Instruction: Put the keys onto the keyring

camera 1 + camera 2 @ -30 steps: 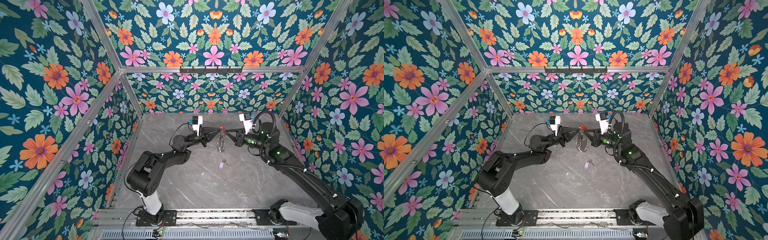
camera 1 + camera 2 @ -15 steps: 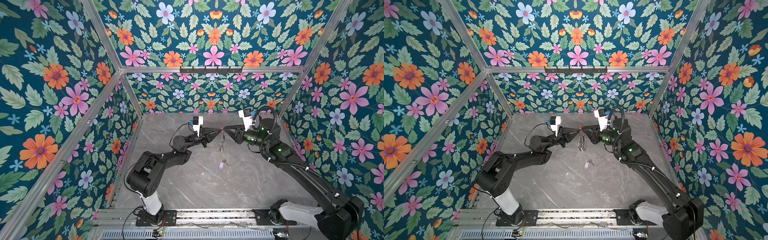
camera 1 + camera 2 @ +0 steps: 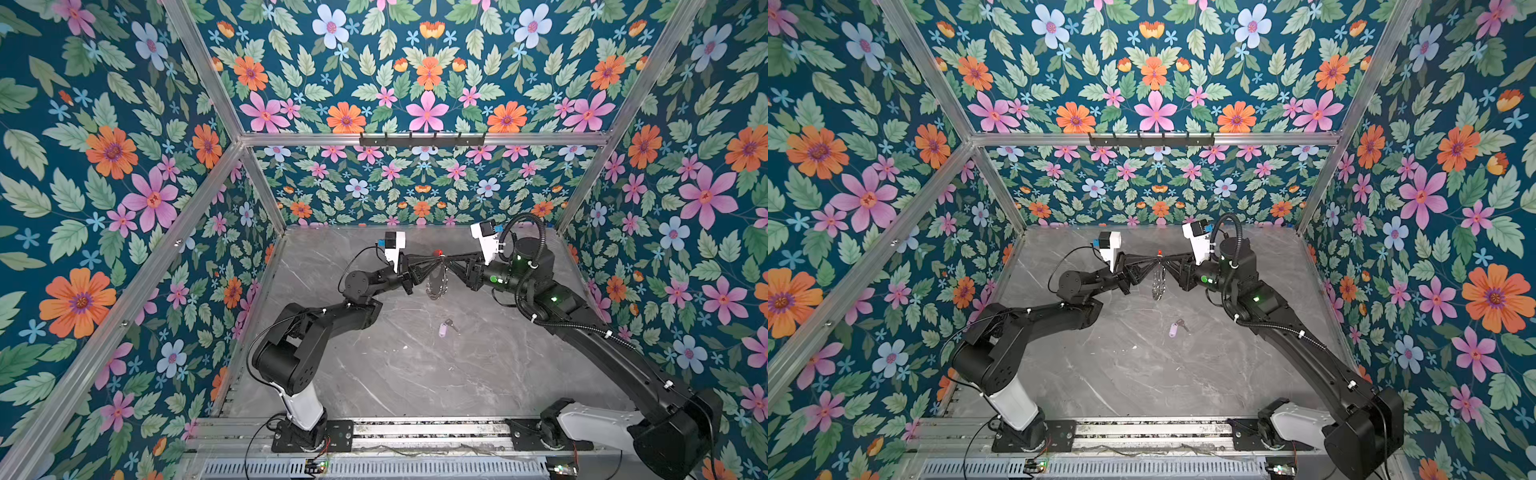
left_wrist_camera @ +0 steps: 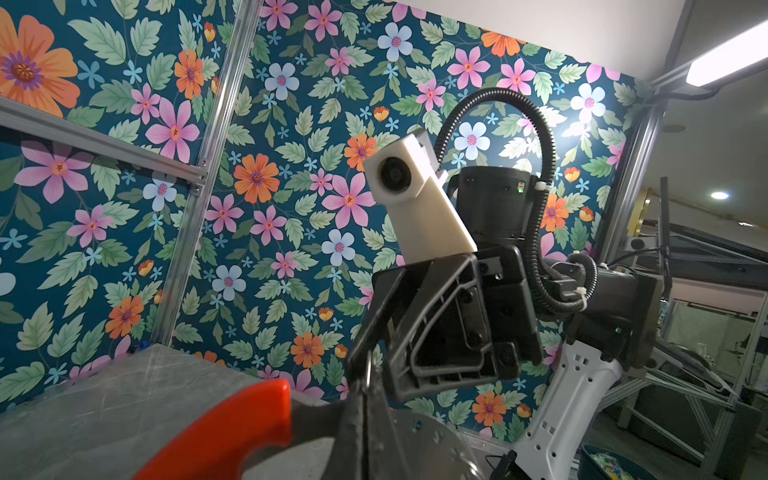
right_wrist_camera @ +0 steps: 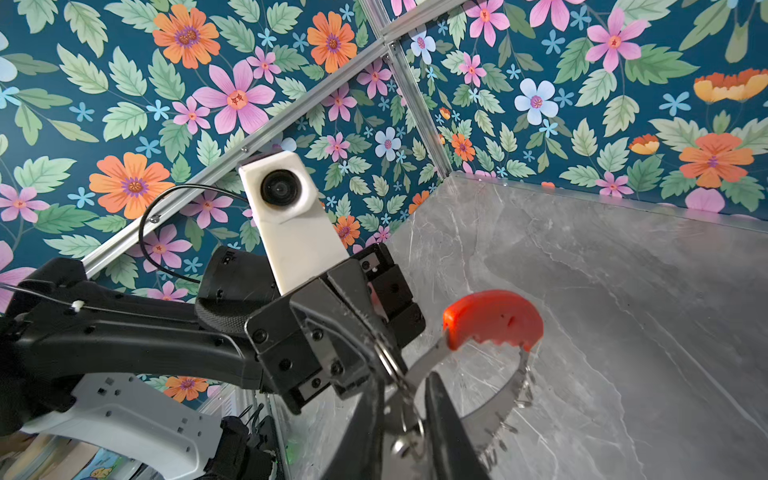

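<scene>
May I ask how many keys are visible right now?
1 for certain. The lilac-tagged key lies on the table, nearer the arm bases than the hanging keyring. A small metal piece at the right gripper may be a second, partly hidden.

The right claw (image 3: 448, 260) has stayed at the keyring (image 3: 436, 284); its jaws parted slightly.

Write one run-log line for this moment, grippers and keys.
left gripper: shut on keyring, in air | right gripper: jaws slightly apart at keyring | lilac-tag key: lying on table
</scene>
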Robot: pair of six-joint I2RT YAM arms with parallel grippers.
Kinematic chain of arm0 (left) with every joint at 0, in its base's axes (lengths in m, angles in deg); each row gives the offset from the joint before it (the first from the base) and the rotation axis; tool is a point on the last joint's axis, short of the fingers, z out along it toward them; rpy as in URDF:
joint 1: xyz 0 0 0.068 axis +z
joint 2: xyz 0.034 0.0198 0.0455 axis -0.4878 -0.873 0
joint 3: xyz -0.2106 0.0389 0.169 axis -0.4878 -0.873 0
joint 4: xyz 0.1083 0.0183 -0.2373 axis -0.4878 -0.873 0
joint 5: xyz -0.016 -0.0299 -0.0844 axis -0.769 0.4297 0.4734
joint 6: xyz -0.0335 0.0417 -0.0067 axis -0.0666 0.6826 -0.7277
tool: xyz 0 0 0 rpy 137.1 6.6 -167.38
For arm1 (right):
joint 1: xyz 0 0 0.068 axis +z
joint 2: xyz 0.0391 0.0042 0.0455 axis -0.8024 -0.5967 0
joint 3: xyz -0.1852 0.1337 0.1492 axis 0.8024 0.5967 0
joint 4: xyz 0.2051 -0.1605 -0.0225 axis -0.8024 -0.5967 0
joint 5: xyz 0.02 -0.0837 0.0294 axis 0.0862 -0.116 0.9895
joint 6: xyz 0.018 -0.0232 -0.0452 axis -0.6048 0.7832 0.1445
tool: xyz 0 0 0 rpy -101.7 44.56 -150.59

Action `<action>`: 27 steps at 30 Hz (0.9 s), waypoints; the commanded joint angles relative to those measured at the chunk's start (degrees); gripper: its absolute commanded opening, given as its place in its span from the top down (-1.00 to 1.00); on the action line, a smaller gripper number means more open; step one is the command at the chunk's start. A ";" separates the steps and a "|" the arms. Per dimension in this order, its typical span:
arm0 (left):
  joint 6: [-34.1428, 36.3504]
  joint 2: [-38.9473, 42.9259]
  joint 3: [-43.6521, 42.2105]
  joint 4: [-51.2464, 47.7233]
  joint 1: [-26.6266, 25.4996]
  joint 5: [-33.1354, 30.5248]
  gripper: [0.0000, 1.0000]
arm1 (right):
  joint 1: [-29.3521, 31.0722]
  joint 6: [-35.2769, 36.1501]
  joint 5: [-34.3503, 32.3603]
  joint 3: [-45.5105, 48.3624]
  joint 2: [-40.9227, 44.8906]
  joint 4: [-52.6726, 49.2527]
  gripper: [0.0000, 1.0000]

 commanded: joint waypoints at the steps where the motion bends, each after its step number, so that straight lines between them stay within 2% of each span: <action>1: -1.24 -0.07 0.93 3.95 -0.05 -0.11 1.00 | 0.07 0.47 0.67 -0.04 -0.23 2.17 0.64; 14: -1.93 -1.29 1.58 3.94 -0.23 0.17 1.00 | 0.05 0.68 1.46 -1.60 -2.01 3.26 1.00; 25: -1.09 -2.25 2.18 3.95 -0.09 0.50 1.00 | 0.07 3.55 0.29 -2.38 -0.89 0.65 1.00; 27: -0.67 -2.32 2.11 3.95 -0.05 0.87 0.91 | 0.05 4.50 -0.11 -2.80 -0.82 -0.36 1.00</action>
